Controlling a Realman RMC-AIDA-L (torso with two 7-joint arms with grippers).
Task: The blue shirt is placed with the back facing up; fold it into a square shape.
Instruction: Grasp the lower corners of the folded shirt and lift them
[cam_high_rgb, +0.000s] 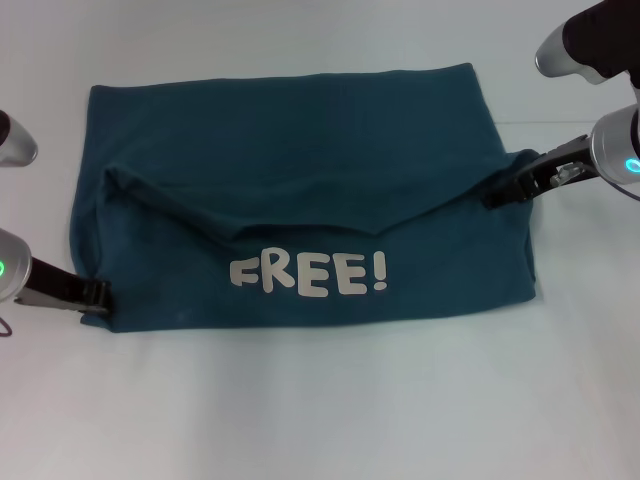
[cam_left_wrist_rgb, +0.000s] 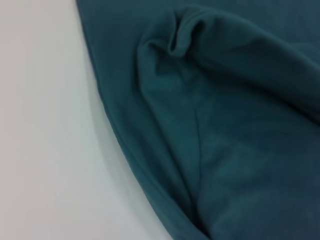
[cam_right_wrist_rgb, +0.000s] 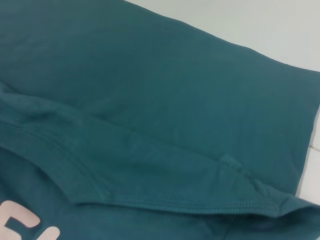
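The big dark teal-blue cotton T-shirt (cam_high_rgb: 300, 200) lies spread across the middle of the white table (cam_high_rgb: 320, 400), its long axis running side to side between the two arms. A flap is already turned over toward the near edge, showing pale grey "FREE!" lettering (cam_high_rgb: 308, 273). The left pincer (cam_high_rgb: 100, 296) sits at the shirt's near-left corner, black fingers closing on the cloth edge, by my reading. The right pincer (cam_high_rgb: 497, 192) is at the right side, farther back, open above the hem where the flap peaks. So each arm is at its own end, and the fabric lies slack between them. The cloth is soft, matte and limp; it sags into a shallow V between the pincers, with a stitched hem (cam_right_wrist_rgb: 165, 206) and a rumpled fold (cam_left_wrist_rgb: 182, 30) up close.
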